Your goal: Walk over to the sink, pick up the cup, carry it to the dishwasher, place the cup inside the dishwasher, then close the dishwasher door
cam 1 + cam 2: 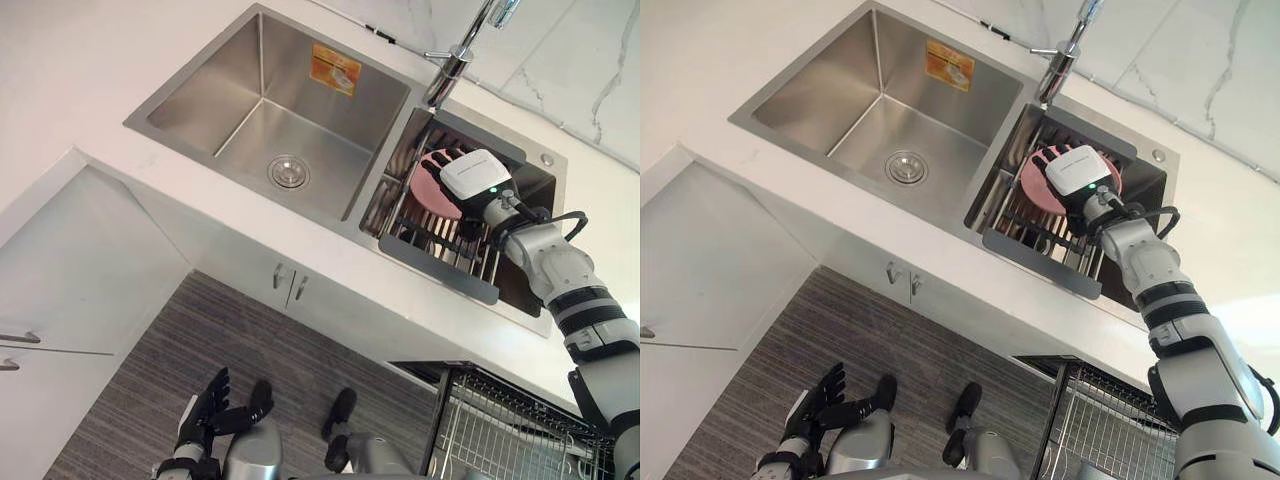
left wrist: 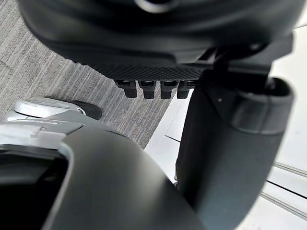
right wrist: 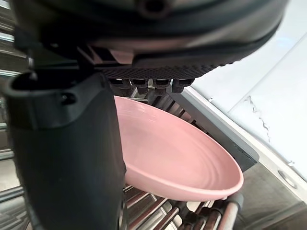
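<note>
We see the right hand (image 1: 1077, 170), fingers straight, over a smooth round pink plate (image 3: 182, 158) at two o'clock. The left hand (image 1: 205, 405) hangs relaxed.

My right hand (image 1: 1077, 172): dark, with a white cover on its back. The dish (image 3: 177, 163) in front of it: plain pink. The sink (image 1: 240, 110): brushed steel, with an orange sticker (image 1: 334, 68). The counter (image 1: 100, 50): white. The wall (image 1: 580, 60): white marble, grey veins. The floor (image 1: 200, 340): grey, finely striped.

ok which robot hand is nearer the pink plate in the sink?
Right. The right robot hand is at the pink plate in the sink rack; the left robot hand hangs low over the floor, far away.
</note>
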